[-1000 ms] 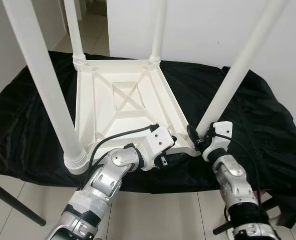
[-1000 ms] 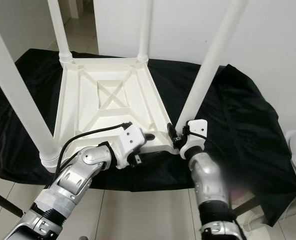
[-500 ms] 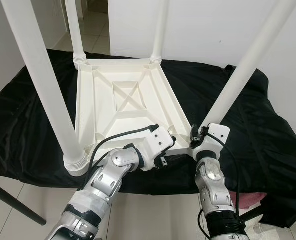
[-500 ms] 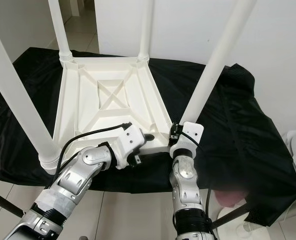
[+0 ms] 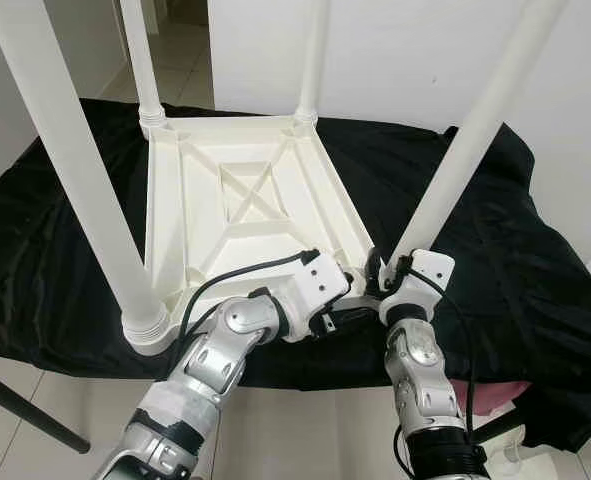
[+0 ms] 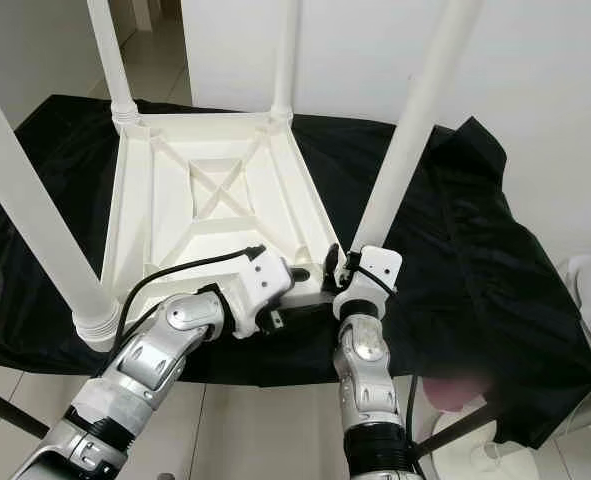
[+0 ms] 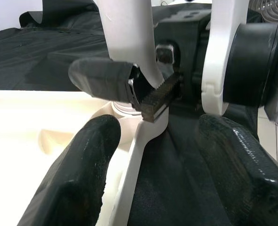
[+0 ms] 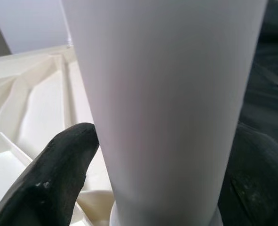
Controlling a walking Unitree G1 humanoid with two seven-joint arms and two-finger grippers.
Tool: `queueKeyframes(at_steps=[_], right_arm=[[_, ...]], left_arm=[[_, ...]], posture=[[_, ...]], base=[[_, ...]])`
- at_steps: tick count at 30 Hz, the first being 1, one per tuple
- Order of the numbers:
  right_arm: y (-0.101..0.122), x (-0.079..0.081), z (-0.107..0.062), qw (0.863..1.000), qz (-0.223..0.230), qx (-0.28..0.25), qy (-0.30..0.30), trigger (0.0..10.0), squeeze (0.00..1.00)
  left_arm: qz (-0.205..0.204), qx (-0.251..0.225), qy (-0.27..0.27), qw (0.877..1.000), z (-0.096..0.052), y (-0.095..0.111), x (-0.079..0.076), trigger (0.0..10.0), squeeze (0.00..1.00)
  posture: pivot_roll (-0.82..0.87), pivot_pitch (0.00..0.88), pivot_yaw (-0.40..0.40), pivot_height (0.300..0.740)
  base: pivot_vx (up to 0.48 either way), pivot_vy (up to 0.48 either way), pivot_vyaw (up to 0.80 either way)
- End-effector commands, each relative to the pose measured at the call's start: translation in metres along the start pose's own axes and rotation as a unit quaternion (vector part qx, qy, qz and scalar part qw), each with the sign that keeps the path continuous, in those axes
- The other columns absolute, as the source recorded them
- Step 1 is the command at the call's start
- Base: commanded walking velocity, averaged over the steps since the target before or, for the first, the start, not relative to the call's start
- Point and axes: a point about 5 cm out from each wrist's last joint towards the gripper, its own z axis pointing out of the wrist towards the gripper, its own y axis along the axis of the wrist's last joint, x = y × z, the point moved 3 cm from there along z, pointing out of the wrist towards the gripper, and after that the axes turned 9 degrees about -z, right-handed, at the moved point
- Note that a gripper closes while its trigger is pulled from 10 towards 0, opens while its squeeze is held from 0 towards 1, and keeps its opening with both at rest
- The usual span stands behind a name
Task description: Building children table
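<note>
All four white table legs [image 5: 67, 170] run out of both eye views, so their upper ends go unseen. The upturned tabletop [image 5: 245, 215] loses its near rim behind the left gripper [image 5: 347, 288] and that arm's wrist housing. The base of the near-right leg [image 6: 405, 140] is covered by the right gripper [image 6: 340, 268] (whether it is fully seated cannot be told). In the right wrist view that leg blocks the middle, and the black fingers [image 8: 54, 179] are cut off at the frame's edges.
</note>
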Motion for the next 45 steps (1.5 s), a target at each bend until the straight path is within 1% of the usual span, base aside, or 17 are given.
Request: queueKeyframes(at_steps=[1,2,3,4,10,14,21,25,28,29,31,32,33,34,35,36,45], right_arm=[[0.003,-0.005,-0.001,1.0,0.006,-0.011,0.001,10.0,1.0],[0.004,-0.008,0.0,1.0,0.011,-0.016,0.009,10.0,0.94],[0.004,-0.01,0.0,1.0,0.015,-0.019,0.015,10.0,0.94],[0.004,-0.011,0.0,0.999,0.015,-0.022,0.026,10.0,0.0],[0.0,-0.013,-0.004,0.995,0.004,-0.03,0.091,10.0,0.0],[0.001,-0.015,-0.004,0.993,0.002,-0.034,0.11,10.0,0.0],[0.004,-0.025,-0.002,0.98,-0.022,-0.045,0.194,10.0,0.0],[0.002,-0.03,0.001,0.965,-0.059,-0.041,0.252,10.0,0.0],[0.002,-0.033,0.003,0.962,-0.069,-0.039,0.261,10.0,0.0],[0.002,-0.033,0.004,0.959,-0.077,-0.036,0.272,8.7,0.0],[0.001,-0.034,0.005,0.956,-0.082,-0.034,0.28,8.7,0.0],[0.0,-0.034,0.005,0.953,-0.088,-0.031,0.29,6.4,0.0],[0.0,-0.034,0.005,0.953,-0.088,-0.031,0.29,6.4,0.0],[-0.002,-0.035,0.005,0.95,-0.091,-0.028,0.298,2.9,0.0],[-0.002,-0.035,0.005,0.95,-0.091,-0.028,0.298,2.9,0.0],[-0.004,-0.035,0.005,0.947,-0.089,-0.025,0.306,0.0,0.0],[-0.008,-0.034,0.004,0.941,-0.079,-0.024,0.327,0.0,0.0]], left_arm=[[-0.003,-0.003,0.032,0.999,0.0,-0.002,0.004,10.0,0.0],[-0.003,-0.004,0.032,0.999,0.0,-0.002,0.004,10.0,0.0],[-0.003,-0.004,0.032,0.999,0.0,-0.002,0.003,10.0,0.0],[-0.004,-0.004,0.031,0.999,0.0,-0.002,0.003,10.0,0.0],[-0.005,-0.002,0.027,1.0,-0.001,-0.004,0.0,10.0,0.0],[-0.005,-0.002,0.026,1.0,-0.001,-0.004,-0.001,10.0,0.0],[-0.006,0.002,0.02,1.0,-0.003,-0.006,-0.003,10.0,0.0],[-0.005,0.003,0.014,1.0,-0.003,-0.006,-0.005,10.0,0.0],[-0.004,0.003,0.013,1.0,-0.003,-0.005,-0.005,10.0,0.0],[-0.003,0.004,0.012,1.0,-0.003,-0.005,-0.004,10.0,0.0],[-0.002,0.004,0.012,1.0,-0.003,-0.005,-0.004,10.0,0.0],[-0.001,0.005,0.011,1.0,-0.003,-0.005,-0.004,10.0,0.0],[-0.001,0.005,0.011,1.0,-0.003,-0.005,-0.004,10.0,0.0],[0.004,0.008,0.01,1.0,-0.003,-0.005,-0.003,10.0,0.0],[0.004,0.008,0.01,1.0,-0.003,-0.005,-0.003,10.0,0.0],[0.007,0.01,0.009,1.0,-0.003,-0.006,-0.004,10.0,0.0],[0.008,0.012,0.009,1.0,-0.003,-0.006,-0.004,10.0,0.0]], posture=[[-0.03,0.016,-0.058,0.74],[-0.03,0.019,-0.057,0.74],[-0.03,0.019,-0.057,0.74],[-0.03,0.022,-0.056,0.74],[-0.04,0.024,-0.052,0.74],[-0.04,0.03,-0.051,0.74],[-0.03,0.03,-0.048,0.74],[-0.03,0.026,-0.035,0.74],[-0.03,0.026,-0.033,0.74],[-0.03,0.026,-0.03,0.74],[-0.03,0.026,-0.03,0.74],[-0.03,0.029,-0.022,0.74],[-0.03,0.029,-0.022,0.74],[-0.03,0.031,-0.022,0.74],[-0.03,0.031,-0.022,0.74],[-0.03,0.032,-0.02,0.74],[-0.03,0.039,-0.016,0.74]], base=[[0.0,0.0,0.0],[0.0,0.0,0.0],[0.0,0.0,0.0],[0.0,0.0,0.0],[0.0,0.0,0.0],[0.0,0.0,0.0],[0.0,0.0,0.0],[0.0,0.0,0.0],[0.0,0.0,0.0],[0.0,0.0,0.0],[0.0,0.0,0.0],[0.0,0.0,0.0],[0.0,0.0,0.0],[0.0,0.0,0.0],[0.0,0.0,0.0],[0.0,0.0,0.0],[0.0,0.0,0.0]])
